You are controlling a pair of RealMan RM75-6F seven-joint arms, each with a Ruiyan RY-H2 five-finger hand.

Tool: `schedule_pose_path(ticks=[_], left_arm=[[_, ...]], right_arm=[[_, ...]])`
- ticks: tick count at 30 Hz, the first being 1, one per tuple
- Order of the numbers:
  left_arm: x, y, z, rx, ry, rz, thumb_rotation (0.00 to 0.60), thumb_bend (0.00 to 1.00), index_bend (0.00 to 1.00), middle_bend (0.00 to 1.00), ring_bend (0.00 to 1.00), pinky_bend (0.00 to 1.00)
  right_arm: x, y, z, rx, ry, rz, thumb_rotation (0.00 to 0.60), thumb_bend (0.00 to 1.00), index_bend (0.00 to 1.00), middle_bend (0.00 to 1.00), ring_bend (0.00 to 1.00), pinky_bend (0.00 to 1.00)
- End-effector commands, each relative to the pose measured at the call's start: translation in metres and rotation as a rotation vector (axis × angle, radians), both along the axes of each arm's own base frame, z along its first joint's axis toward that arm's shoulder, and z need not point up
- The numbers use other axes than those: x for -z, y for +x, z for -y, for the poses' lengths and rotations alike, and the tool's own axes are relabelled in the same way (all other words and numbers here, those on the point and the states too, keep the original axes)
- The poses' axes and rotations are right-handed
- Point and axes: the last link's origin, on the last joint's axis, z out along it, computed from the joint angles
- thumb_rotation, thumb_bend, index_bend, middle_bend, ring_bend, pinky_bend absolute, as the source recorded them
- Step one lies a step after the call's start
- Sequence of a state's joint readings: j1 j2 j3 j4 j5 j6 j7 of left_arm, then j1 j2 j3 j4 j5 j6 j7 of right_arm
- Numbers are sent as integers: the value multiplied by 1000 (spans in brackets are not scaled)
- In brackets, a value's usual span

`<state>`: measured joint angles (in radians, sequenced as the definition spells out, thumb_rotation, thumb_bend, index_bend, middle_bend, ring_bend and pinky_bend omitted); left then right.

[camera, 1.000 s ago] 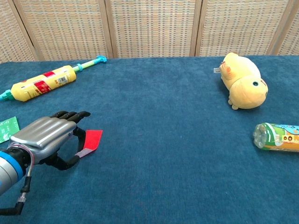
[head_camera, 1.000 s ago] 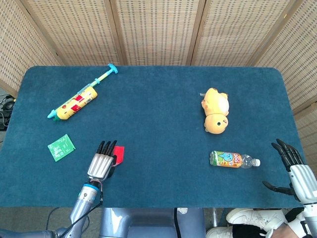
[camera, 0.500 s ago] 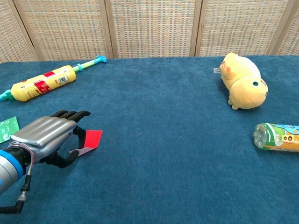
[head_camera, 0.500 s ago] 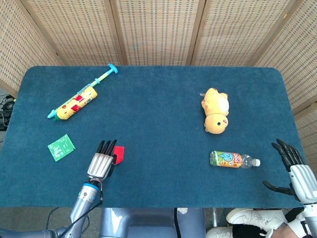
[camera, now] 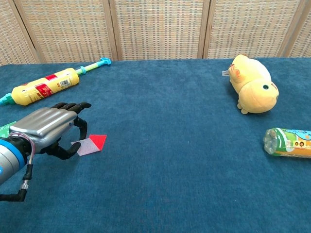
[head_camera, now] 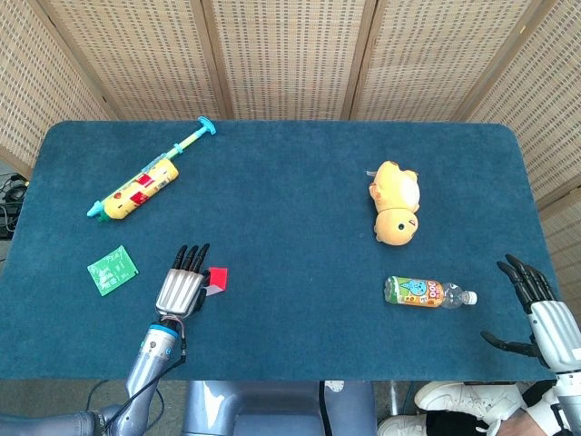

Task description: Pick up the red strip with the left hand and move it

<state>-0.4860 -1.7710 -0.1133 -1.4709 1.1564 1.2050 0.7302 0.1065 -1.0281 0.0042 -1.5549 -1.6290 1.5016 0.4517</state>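
The red strip (head_camera: 217, 278) (camera: 97, 141) lies on the blue table near its front left. Its near end is bent up and shows a pale underside. My left hand (head_camera: 182, 289) (camera: 46, 127) hovers just left of it, palm down, thumb and a finger pinching that raised end. The strip's far red tip still looks to be touching the cloth. My right hand (head_camera: 540, 313) hangs off the table's front right corner, fingers spread and holding nothing; the chest view does not show it.
A yellow toy syringe (head_camera: 141, 186) (camera: 43, 86) lies at the back left, a green card (head_camera: 113, 269) (camera: 5, 130) left of my left hand. A yellow plush (head_camera: 396, 202) (camera: 252, 82) and a lying bottle (head_camera: 427, 292) (camera: 289, 143) are on the right.
My left hand has risen and drawn back to the left. The strip, bent up a little before, now has its near end folded up further in the fingers, more of the pale side showing.
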Motion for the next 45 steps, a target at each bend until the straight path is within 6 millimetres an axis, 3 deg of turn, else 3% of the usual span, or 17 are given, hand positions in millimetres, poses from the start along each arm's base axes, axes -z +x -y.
schedule_pose_path(ticks=[1,25,32,39,45], left_arm=[[-3,0,-5,-3,7,3,600,512,545,0,0,0],[-26,1,-62,-1,113,-15,600,481,545,0,0,0],[-41,6,-78,4,149,3,600,479,545,0,0,0],[-63,17,-81,34,178,76,600,479,545,0,0,0],[-79,23,-67,52,141,208,600,473,540,0,0,0]], right_arm=[[0,0,0,0,2,-2,600,0,0,0,0,0],[6,-2,5,18,17,-18,600,0,0,0,0,0],[8,-2,6,19,21,-23,600,0,0,0,0,0],[7,-2,6,18,17,-19,600,0,0,0,0,0],[5,-2,4,17,6,-17,600,0,0,0,0,0]])
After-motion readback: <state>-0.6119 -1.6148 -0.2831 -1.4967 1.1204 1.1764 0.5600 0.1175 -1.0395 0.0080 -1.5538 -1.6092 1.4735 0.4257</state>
